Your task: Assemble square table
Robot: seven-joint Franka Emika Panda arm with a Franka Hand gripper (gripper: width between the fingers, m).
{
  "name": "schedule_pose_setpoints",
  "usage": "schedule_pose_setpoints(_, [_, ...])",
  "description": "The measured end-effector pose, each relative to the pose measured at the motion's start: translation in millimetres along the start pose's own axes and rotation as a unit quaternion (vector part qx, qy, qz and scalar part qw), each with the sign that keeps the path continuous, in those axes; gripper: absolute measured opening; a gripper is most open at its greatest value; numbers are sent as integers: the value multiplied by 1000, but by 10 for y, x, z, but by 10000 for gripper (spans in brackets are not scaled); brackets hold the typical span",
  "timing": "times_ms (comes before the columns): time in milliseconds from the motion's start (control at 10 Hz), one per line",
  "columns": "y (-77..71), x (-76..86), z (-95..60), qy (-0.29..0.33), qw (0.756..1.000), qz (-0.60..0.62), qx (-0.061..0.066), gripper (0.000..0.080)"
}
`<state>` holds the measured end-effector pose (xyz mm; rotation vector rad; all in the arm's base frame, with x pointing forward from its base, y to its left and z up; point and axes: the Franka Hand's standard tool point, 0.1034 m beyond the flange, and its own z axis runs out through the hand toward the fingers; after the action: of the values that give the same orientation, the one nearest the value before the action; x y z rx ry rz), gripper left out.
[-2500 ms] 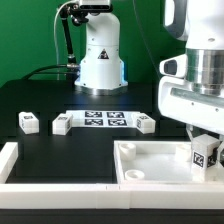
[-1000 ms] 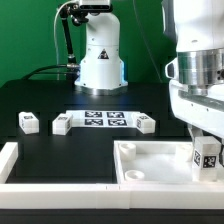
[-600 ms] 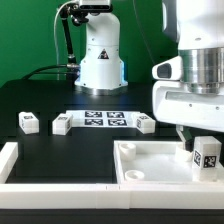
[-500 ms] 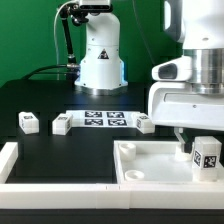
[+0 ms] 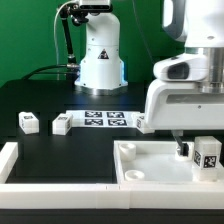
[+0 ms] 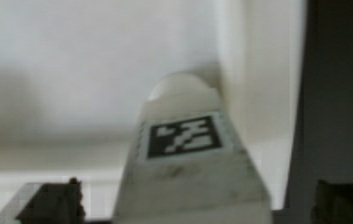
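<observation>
The square table top (image 5: pixel 150 168), a white tray with a raised rim, lies at the front of the exterior view's right. One tagged white leg (image 5: pixel 207 155) stands upright at its right end. My gripper (image 5: pixel 195 150) hangs open just above the top, beside the leg, with one dark finger (image 5: pixel 183 150) showing to the leg's left. In the wrist view the leg (image 6: pixel 191 150) rises between the two dark fingertips (image 6: pixel 48 200), with a gap on each side of my gripper (image 6: pixel 194 205). Nothing is gripped.
Three loose legs lie on the black table: one (image 5: pixel 28 122) at the left, one (image 5: pixel 62 125) and one (image 5: pixel 146 123) at the ends of the marker board (image 5: pixel 103 119). The arm's base (image 5: pixel 100 60) stands behind. A low white border wall (image 5: pixel 12 165) runs along the front left.
The hand has turned in place over the last second, jaws opening wide. The upright leg has kept its place on the top.
</observation>
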<state>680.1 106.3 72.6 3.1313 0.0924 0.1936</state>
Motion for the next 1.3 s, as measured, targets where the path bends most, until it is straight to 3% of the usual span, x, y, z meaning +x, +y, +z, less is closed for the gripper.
schedule_pose_setpoints(200, [15,-7,10,-1,999,32,0,621])
schedule_pose_setpoints(400, [13,-7,11,-1,997,75,1,285])
schedule_pose_setpoints(800, [42,-9,15,-1,974,227,-1,288])
schedule_pose_setpoints(900, [61,-18,15,3,950,312,0,288])
schedule_pose_setpoints(1000, [90,-41,9,-10,899,437,10,288])
schedule_pose_setpoints(1100, [66,-85,-6,-51,835,547,11,289])
schedule_pose_setpoints(1200, [81,-24,-32,-64,800,596,27,289])
schedule_pose_setpoints(1300, [103,-29,-26,-70,764,641,30,289])
